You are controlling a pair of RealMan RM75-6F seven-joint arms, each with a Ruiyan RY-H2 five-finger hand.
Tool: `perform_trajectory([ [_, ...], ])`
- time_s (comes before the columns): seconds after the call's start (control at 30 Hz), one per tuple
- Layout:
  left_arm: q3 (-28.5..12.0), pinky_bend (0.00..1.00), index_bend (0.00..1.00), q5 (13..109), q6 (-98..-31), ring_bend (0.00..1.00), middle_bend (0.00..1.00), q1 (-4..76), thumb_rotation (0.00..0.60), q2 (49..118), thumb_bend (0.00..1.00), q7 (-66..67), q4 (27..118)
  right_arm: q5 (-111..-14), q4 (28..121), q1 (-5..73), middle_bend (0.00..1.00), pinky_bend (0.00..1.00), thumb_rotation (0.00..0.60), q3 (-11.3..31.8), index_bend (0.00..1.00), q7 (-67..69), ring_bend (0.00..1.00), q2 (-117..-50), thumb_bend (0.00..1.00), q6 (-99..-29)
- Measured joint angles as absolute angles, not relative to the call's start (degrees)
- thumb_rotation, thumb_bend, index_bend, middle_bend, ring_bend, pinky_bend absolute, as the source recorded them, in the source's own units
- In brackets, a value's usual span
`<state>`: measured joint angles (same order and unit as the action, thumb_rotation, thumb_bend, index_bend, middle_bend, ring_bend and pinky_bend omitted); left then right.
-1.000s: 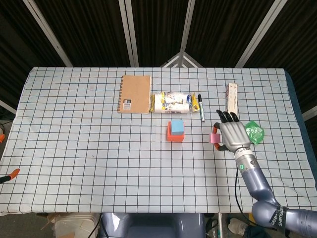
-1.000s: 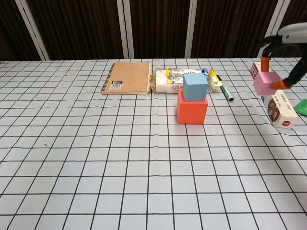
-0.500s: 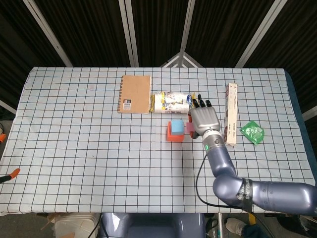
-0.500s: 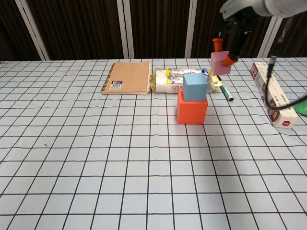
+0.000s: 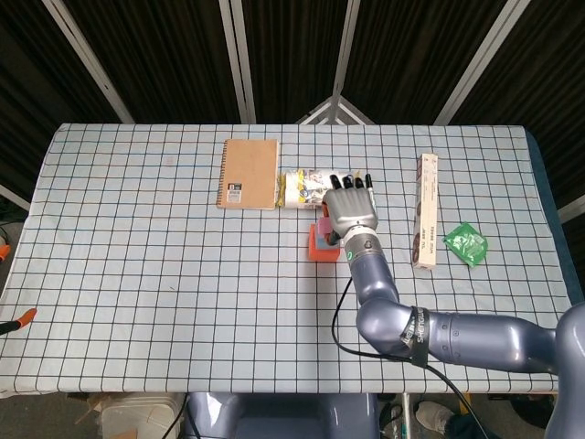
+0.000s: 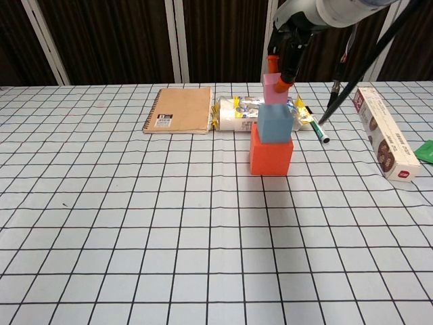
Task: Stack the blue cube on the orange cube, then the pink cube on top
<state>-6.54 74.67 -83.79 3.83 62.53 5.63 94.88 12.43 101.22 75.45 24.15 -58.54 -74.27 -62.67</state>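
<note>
The right hand [image 6: 283,49] is seen near the top of the chest view, a little right of the middle. The pink cube [image 6: 273,89] is held between its fingers [image 6: 272,64], which are closed on the cube's sides. The pink cube is right above the blue cube [image 6: 274,124]. Whether the two cubes touch cannot be told. The blue cube is sat on the orange cube [image 6: 270,154], and the orange cube is stood on the bench [image 6: 135,223], which is covered by a white cloth with black squares.

In the head view, part of the stack is hidden by the right hand [image 5: 349,212], near the middle of the frame. Parts of all three cubes are seen at its left side.

Behind the stack, a brown notebook [image 6: 178,110], a shiny snack bag [image 6: 238,114] and a pen [image 6: 316,131] are laid on the bench. At the right side, a long box [image 6: 380,132] and a small green packet [image 5: 465,243] are seen.

Only the fingertips of the left hand are seen, at the left edge of the head view.
</note>
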Motion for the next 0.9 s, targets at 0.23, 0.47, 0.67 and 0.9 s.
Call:
perform_trajectory([
  [0.23,-6.6,0.00,0.08,74.3,-83.6,0.00,0.00,3.9,0.600,62.6,0.12,5.9,94.9,11.9,99.7,75.3,0.00,0.00,0.600,22.7,0.50,-57.6,0.00,-75.1,0.36,-60.5],
  [0.47,-6.6,0.00,0.08,74.5,-84.0,0.00,0.00,3.7,0.600,62.6,0.12,5.8,95.0,11.0,99.3,75.3,0.00,0.00,0.600,22.2,0.50,-56.7,0.00,-74.8,0.36,-59.8],
  [0.67,-6.6,0.00,0.08,74.6,-84.3,0.00,0.00,3.6,0.600,62.5,0.12,5.6,95.0,10.7,98.3,75.3,0.00,0.00,0.600,21.4,0.50,-56.0,0.00,-75.0,0.37,-58.5],
  [0.9,-6.6,0.00,0.08,74.4,-84.3,0.00,0.00,3.6,0.600,62.5,0.12,5.6,95.0,9.9,97.2,75.5,0.00,0.00,0.600,20.7,0.50,-55.3,0.00,-75.5,0.37,-56.9],
])
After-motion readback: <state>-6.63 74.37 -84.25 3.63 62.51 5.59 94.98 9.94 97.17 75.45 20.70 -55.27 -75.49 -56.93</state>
